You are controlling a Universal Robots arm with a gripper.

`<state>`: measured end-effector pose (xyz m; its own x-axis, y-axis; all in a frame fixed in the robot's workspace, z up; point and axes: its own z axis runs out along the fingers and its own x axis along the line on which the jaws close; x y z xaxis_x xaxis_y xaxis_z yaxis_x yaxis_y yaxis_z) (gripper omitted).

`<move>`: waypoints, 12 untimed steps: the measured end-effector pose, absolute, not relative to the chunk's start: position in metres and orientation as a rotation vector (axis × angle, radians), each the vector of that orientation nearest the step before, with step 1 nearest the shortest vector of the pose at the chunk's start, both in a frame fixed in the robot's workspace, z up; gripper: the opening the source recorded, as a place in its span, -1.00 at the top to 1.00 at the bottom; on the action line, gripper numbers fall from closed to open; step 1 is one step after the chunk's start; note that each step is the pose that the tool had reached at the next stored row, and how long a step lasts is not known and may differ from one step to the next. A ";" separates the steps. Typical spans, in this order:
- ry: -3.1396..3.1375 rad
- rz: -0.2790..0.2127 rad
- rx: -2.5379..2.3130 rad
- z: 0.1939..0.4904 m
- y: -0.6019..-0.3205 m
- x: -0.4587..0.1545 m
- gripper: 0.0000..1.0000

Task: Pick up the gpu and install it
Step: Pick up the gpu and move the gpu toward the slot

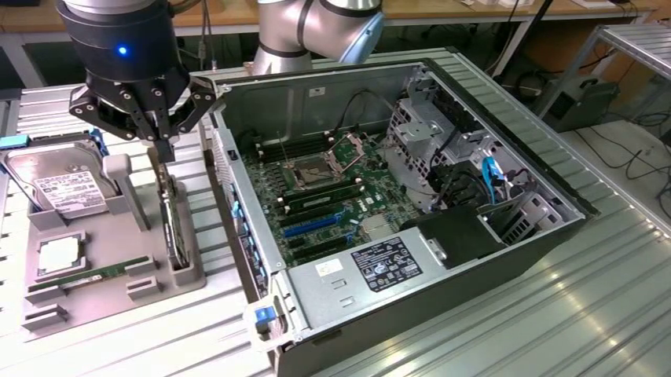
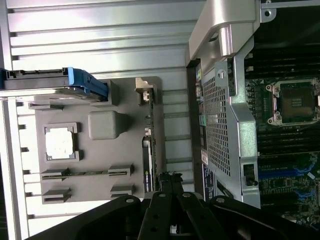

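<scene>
The ribbed aluminium work table [image 1: 566, 314] carries an open black desktop computer case [image 1: 419, 322], lying on its side with the green motherboard [image 1: 325, 200] exposed. Beside it, on the exterior view's left, sits a flat grey plastic parts holder [image 1: 78, 305] [image 2: 100, 155]. The black linkage gripper [image 1: 163, 153] [image 2: 170, 176] hangs over that holder, pointing straight down.

The gpu [image 1: 176, 224] [image 2: 151, 140], a thin dark card, stands on edge in the holder slot nearest the case, and the gripper tip hovers above it, clear of its top edge. The gripper is not clamped on the card, only poised above it, shut on nothing.

A silver boxy hard drive with a white label [image 1: 63, 184] stands in the holder's far slot, a small square silver processor chip [image 1: 61, 255] [image 2: 59, 142] lies flat, and a narrow green memory stick [image 1: 89, 276] [image 2: 82, 173] is slotted near it.
</scene>
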<state>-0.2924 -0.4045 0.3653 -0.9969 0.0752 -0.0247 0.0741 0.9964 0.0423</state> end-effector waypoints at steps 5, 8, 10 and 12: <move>3.108 0.064 0.116 0.363 -0.405 -0.303 0.79; 3.108 0.064 0.111 0.359 -0.406 -0.310 0.79; 3.108 0.064 0.106 0.355 -0.406 -0.313 0.79; 3.109 0.064 0.102 0.350 -0.407 -0.313 0.66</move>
<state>-0.3133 -0.4072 0.3499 -0.9974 0.0661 -0.0294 0.0649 0.9970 0.0421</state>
